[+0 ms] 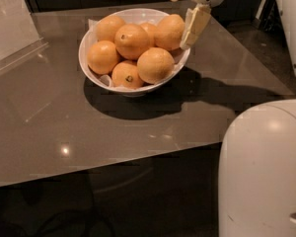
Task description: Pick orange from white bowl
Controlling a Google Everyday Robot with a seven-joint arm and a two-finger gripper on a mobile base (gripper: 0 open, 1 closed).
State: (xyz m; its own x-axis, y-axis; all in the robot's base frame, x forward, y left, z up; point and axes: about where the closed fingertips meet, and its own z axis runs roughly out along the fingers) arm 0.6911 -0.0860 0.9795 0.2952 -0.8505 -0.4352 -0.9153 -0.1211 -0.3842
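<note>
The white bowl [96, 75] stands on the grey table, toward its back, and holds several oranges. The orange [167, 31] is the large, slightly oval, plain-skinned one at the bowl's back right. A round orange with a stem mark [130, 41] sits in the middle. A smaller one with a dark stem dot [127, 76] lies at the front. My gripper [181, 19] hangs from the top of the view over the bowl's right rim. It is open. One cream finger [195, 26] reaches down right beside the orange's right side. It holds nothing.
A clear plastic sign holder [12, 31] stands at the table's back left. My white robot body [266, 172] fills the lower right. The table's front edge [103, 169] runs across the lower part of the view, with dark floor below and to the right.
</note>
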